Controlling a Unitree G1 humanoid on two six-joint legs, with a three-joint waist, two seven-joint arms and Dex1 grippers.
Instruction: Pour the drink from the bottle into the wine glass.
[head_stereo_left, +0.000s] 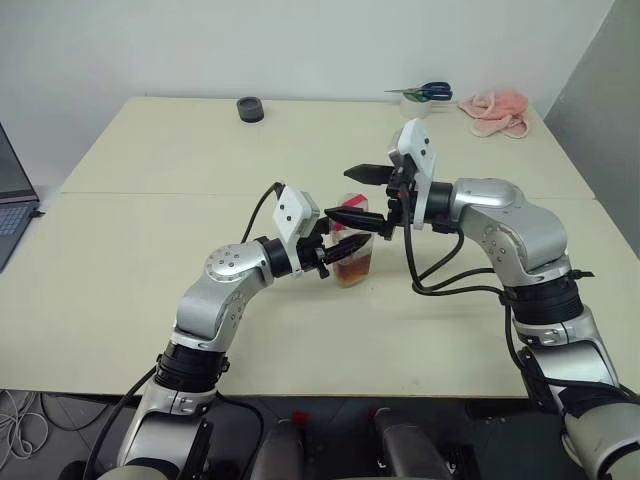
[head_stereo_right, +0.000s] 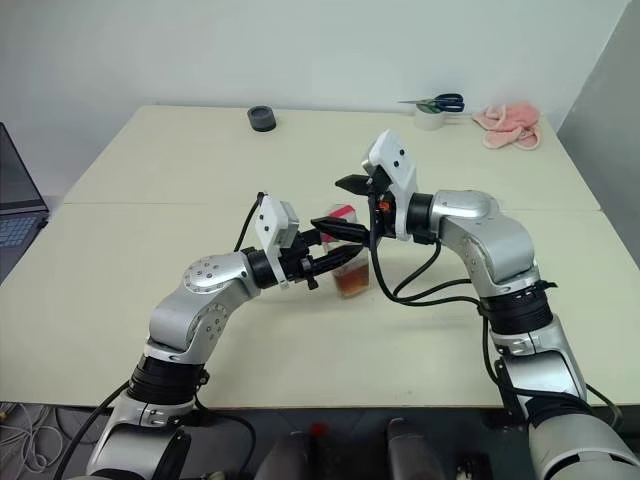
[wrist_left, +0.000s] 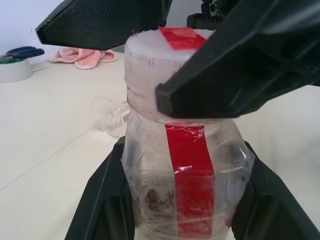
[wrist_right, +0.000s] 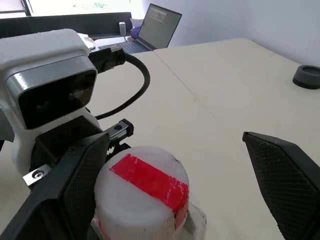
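Observation:
A small clear bottle (head_stereo_left: 353, 258) stays upright near the middle of the table (head_stereo_left: 150, 250). Amber drink (head_stereo_right: 352, 285) fills its lower part. My left gripper (wrist_left: 186, 212) is shut on its body from the left. A strip of red tape runs over the bottle's whitish cap (wrist_right: 142, 192). My right gripper (head_stereo_left: 360, 194) comes in from the right at cap height and stands open, one finger on each side of the cap. The round foot of the clear wine glass (wrist_left: 106, 111) shows just behind the bottle in the left wrist view.
At the back of the table sit a black round lid (head_stereo_left: 250, 109), scissors on a tape roll (head_stereo_left: 424, 94) and a pink cloth (head_stereo_left: 497, 110). A laptop (head_stereo_left: 10, 205) sits at the left edge. A seam (head_stereo_left: 150, 193) crosses the tabletop.

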